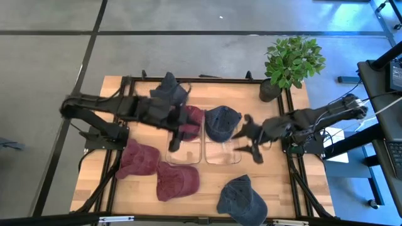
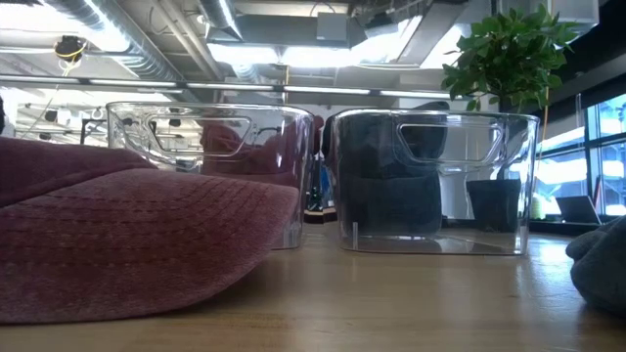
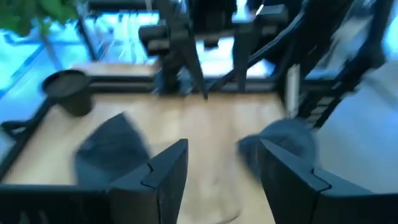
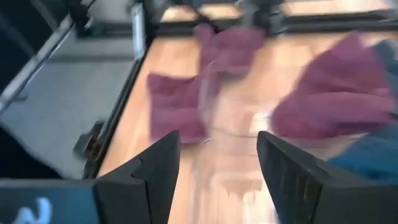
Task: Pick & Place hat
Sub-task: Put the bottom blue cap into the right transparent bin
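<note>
Nearest, at the bottom centre of the high view, a blue cap point(image 1: 242, 199) lying on the worktop point(image 1: 210, 188), well apart from both arms. Left of it a maroon cap point(image 1: 178, 182), and touching that, further left, a second maroon cap point(image 1: 138, 160); probably one of these filling the lower left of the low view.

Mid-frame, two clear bins point(image 1: 223, 157) side by side. Draped in or over the left one, a maroon hat point(image 1: 191, 119); at the right one, a dark blue hat point(image 1: 221, 122).

Left arm point(image 1: 125, 107) reaching in from the left edge, left jaws apart and empty, hanging over the left bin just beside the maroon hat. Right arm point(image 1: 314, 116) coming in from the right edge, right jaws likewise spread wide with nothing between them, just right of the right bin.

Farthest, at upper centre, a dark cap point(image 1: 169, 88) by the back edge, and a potted plant point(image 1: 292, 59) at the upper right corner.

Judging by the slumped crowns: light, soft, floppy fabric, not fragile, likely to sag and fold when lifted. Best taken by pinching a bunched fold of the crown, or the stiffer brim where one shows. Worth closing fully, since thin cloth can slip.
</note>
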{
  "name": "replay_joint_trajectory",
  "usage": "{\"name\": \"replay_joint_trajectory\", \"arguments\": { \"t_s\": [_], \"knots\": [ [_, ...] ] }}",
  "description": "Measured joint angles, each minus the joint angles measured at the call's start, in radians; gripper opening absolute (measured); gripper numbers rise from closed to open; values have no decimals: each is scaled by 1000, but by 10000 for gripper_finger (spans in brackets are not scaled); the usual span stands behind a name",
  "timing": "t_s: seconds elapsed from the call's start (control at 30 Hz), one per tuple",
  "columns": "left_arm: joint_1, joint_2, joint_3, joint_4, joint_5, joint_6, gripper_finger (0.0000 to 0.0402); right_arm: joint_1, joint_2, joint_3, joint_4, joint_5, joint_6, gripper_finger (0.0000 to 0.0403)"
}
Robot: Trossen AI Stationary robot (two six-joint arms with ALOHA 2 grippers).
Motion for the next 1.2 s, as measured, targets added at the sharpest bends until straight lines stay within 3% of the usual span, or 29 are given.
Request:
{"name": "replay_joint_trajectory", "arguments": {
  "t_s": [0.23, 0.4, 0.83, 0.97, 1.2],
  "knots": [
    [-137, -128, -293, 346, -44, -101, 185, 170, 192, 146, -195, 6, 5, 213],
    [-216, -142, -382, 543, -44, -167, 185, 274, 336, 154, -197, 11, 21, 213],
    [-308, -126, -396, 573, -123, -209, 185, 337, 713, 154, -135, 80, 108, 213],
    [-315, -126, -395, 574, -124, -231, 185, 338, 777, 156, -122, 109, 82, 213],
    [-314, -126, -395, 574, -124, -236, 185, 333, 838, 156, -82, 29, 82, 211]
  ]
}}
